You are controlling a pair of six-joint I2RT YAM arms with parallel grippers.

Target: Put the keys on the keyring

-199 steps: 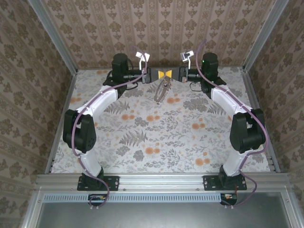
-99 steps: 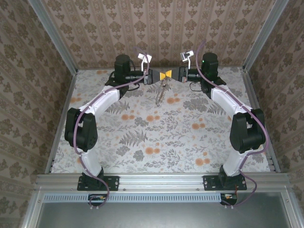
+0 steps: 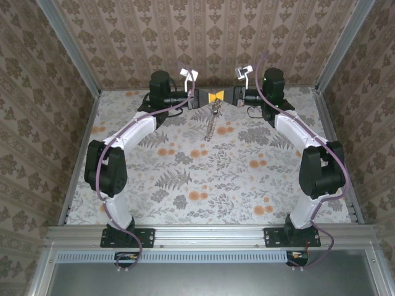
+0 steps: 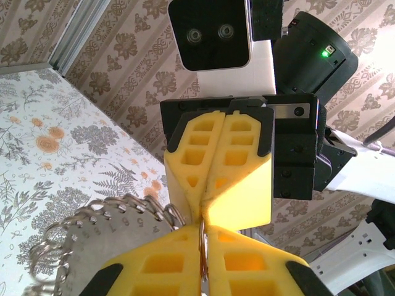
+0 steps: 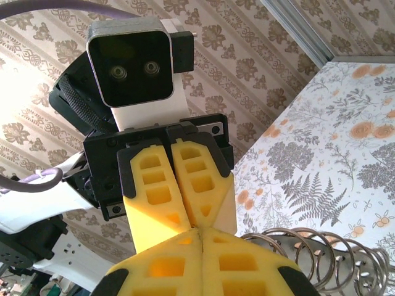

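Top view: both arms reach to 12 o'clock on the floral table (image 3: pixel 185 179). The left gripper (image 3: pixel 210 97) and the right gripper (image 3: pixel 220 97) meet tip to tip.

The keys (image 3: pixel 212 125) trail toward 6 o'clock from that meeting point as a slim dark bunch. It is too small for me to separate key from ring, and I cannot tell whether its low end touches the table.

Left wrist view: the left gripper (image 4: pixel 203 237) has its yellow pads (image 4: pixel 247 259) clamped on a thin wire, the keyring (image 4: pixel 202 246). A flat grey metal piece (image 4: pixel 92 246) with a notched edge sits at 8 o'clock of the pads, with small loops around it. The right gripper (image 4: pixel 202 206) faces in from 12 o'clock.

Right wrist view: the right gripper (image 5: pixel 200 240) has its pads pressed together. I cannot tell if anything is pinched between them. Stacked wire loops (image 5: pixel 308 253) lie at 4 o'clock of its tips.
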